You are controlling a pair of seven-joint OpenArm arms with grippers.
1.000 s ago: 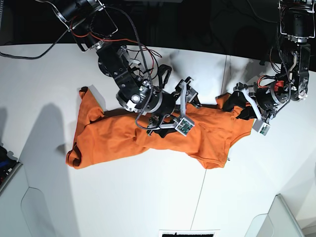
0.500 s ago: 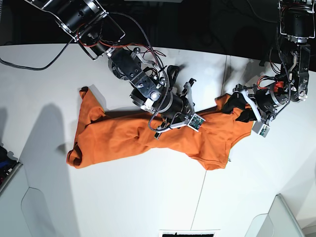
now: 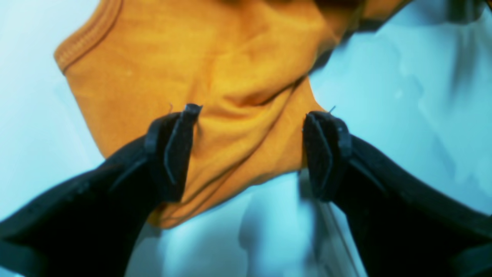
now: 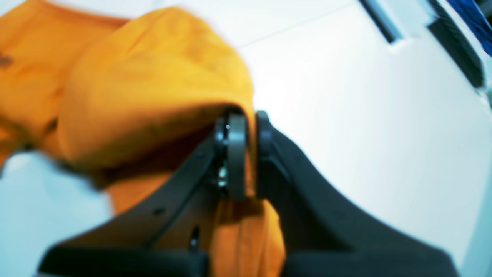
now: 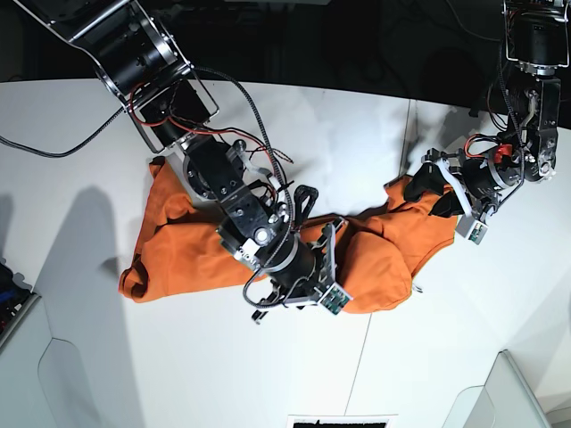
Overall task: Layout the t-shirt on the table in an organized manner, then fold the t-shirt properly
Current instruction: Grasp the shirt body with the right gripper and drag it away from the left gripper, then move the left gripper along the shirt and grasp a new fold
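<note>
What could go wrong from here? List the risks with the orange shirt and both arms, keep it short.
The right gripper is shut on a fold of the bright orange cloth t-shirt; pulling it may bunch the shirt further instead of flattening it.

The left gripper stands open astride a corner of the shirt, so that end is unheld and may drag across the flat white table.

The right arm covers the shirt's middle in the base view, hiding creases.

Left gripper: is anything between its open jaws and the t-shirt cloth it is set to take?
Nothing visible. In the left wrist view the left gripper stands open with a fold of the orange t-shirt directly between its fingertips, lying on the white table. The right gripper pinches another part of the shirt, away from this spot.
</note>
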